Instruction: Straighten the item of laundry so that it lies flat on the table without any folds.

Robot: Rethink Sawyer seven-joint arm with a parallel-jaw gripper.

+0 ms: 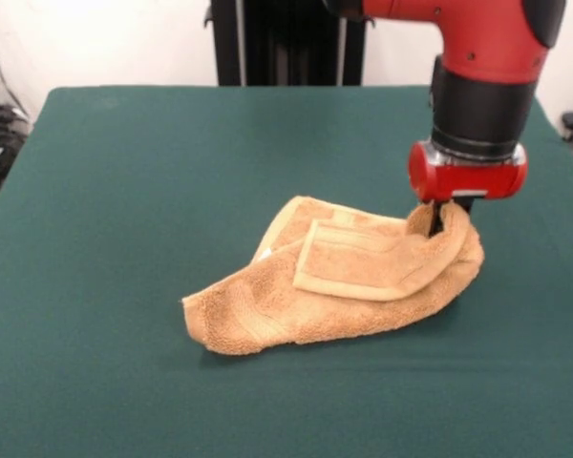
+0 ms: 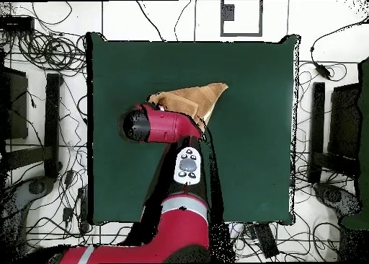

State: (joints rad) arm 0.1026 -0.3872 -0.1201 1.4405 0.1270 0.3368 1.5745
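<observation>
- We see the towel (image 1: 339, 286) bunched and folded mid-surface (image 1: 124, 191).
- The pincer (image 1: 446, 218) pinches its raised right-hand corner in the front view.
- Risk: terry slips free, or lifting drags the folds instead of opening them.

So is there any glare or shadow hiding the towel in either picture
Front view: even light, no glare, only a soft shadow under the towel on the table; the gripper is buried in its raised end. Overhead view: the arm covers much of the towel.
</observation>
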